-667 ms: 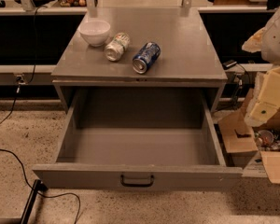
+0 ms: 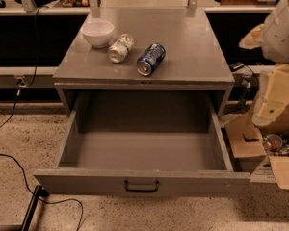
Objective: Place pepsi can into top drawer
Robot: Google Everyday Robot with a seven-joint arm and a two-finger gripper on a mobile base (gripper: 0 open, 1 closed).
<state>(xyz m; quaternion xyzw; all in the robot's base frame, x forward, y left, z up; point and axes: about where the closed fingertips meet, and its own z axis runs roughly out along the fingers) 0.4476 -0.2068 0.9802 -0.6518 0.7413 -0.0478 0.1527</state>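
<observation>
On cabinet top, pepsi can on side; top drawer open; tool at right edge, grip state cannot tell

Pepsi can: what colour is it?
Pepsi can: dark blue, white markings; camera view. Gripper at right edge.

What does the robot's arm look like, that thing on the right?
A bulky arm at the right edge: a rounded white shell above, a blocky cream-yellow piece below, apparently the gripper. No cables or markings show on it.
</observation>
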